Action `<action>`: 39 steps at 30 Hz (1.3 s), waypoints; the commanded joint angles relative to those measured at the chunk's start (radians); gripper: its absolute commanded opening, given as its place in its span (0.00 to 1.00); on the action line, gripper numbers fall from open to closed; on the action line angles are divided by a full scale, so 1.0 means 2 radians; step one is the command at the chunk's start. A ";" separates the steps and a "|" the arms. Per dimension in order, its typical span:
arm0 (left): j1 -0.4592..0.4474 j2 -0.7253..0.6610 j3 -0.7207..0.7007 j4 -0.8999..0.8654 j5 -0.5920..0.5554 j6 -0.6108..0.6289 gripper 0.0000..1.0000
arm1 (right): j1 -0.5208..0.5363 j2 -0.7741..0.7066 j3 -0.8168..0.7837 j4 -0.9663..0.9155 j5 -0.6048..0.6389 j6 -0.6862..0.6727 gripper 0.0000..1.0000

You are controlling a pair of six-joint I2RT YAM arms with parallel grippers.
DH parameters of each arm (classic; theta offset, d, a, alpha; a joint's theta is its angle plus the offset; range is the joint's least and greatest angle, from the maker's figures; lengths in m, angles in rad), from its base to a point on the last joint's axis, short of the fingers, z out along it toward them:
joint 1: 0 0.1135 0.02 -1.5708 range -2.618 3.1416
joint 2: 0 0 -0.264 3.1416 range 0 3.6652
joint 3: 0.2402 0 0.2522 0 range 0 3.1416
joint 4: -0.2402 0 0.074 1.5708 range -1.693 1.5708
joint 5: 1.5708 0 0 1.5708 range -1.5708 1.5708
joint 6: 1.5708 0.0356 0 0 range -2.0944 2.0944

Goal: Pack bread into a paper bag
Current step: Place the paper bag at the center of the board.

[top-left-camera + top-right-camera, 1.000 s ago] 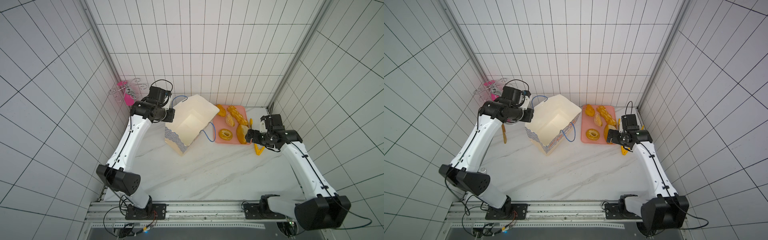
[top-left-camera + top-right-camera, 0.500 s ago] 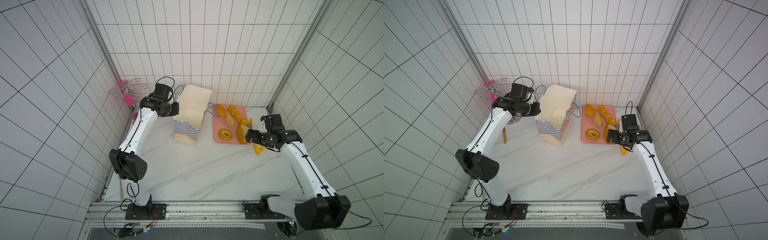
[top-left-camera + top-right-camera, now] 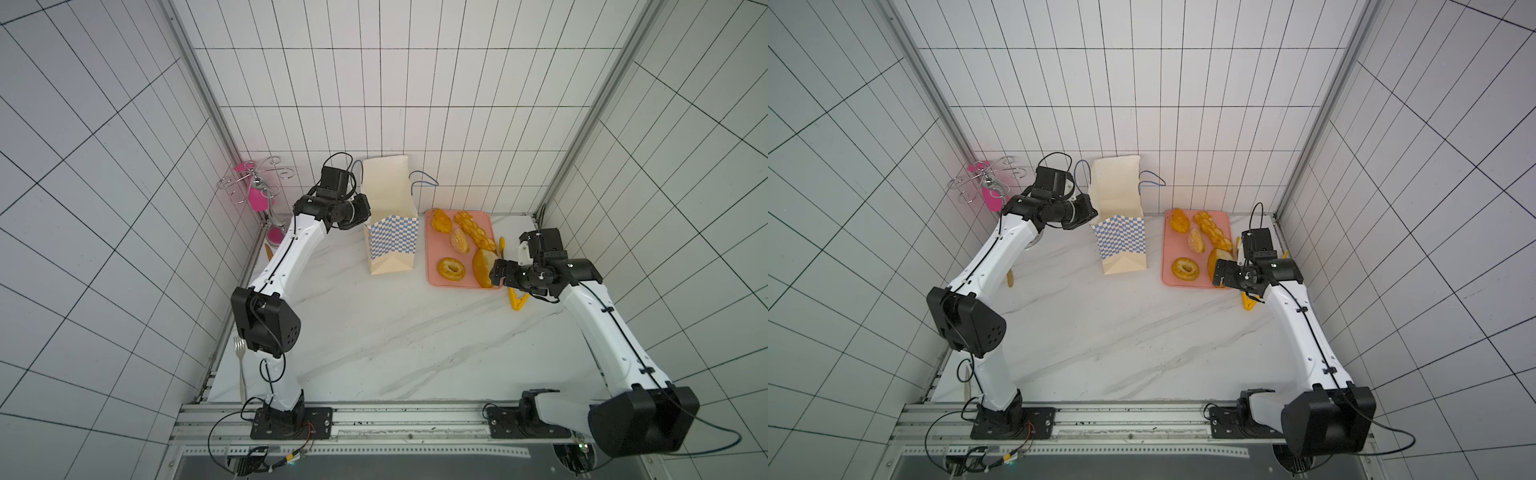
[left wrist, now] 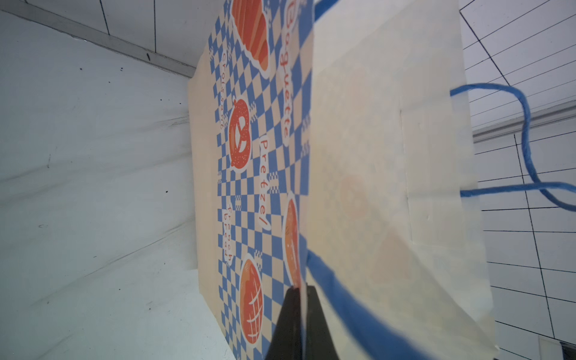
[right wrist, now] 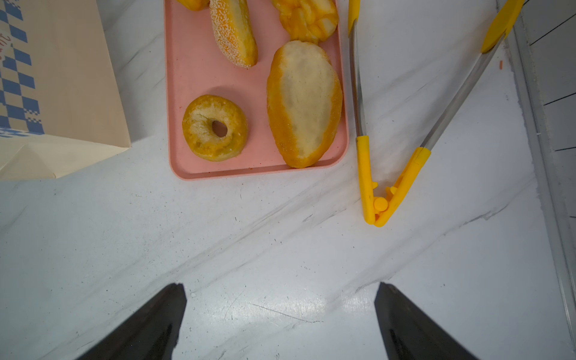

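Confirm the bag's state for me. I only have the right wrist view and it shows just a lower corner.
Observer: The paper bag stands on its base. The left gripper is shut on one of its paper edges.
Operator: Any bread inside?
Observer: No view shows the bottom inside, so I cannot tell. In both top views I count five pieces of bread on the pink tray, including a round bun at the far end that your view mostly crops.
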 commanded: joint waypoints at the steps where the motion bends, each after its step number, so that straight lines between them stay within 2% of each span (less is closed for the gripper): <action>1: -0.011 0.018 0.010 0.019 0.010 -0.014 0.00 | 0.003 0.001 -0.021 -0.009 0.008 -0.006 0.99; 20: -0.020 -0.005 -0.033 0.035 0.025 -0.021 0.00 | 0.003 -0.005 -0.035 -0.006 0.006 -0.002 0.99; 26: -0.020 -0.012 -0.038 0.034 0.023 -0.017 0.10 | 0.003 -0.013 -0.038 -0.008 0.010 -0.002 0.99; 29: -0.019 -0.018 -0.039 0.033 0.022 -0.013 0.19 | 0.003 -0.015 -0.039 -0.008 0.010 -0.001 0.99; 32: -0.019 -0.024 -0.039 0.034 0.023 -0.010 0.34 | 0.003 -0.015 -0.039 -0.008 0.008 -0.002 0.99; 37: -0.018 -0.025 -0.041 0.036 0.026 -0.008 0.67 | 0.003 -0.015 -0.041 -0.008 0.008 -0.001 0.99; 39: -0.018 -0.025 -0.042 0.036 0.026 -0.008 0.75 | 0.004 -0.017 -0.041 -0.008 0.008 -0.002 0.99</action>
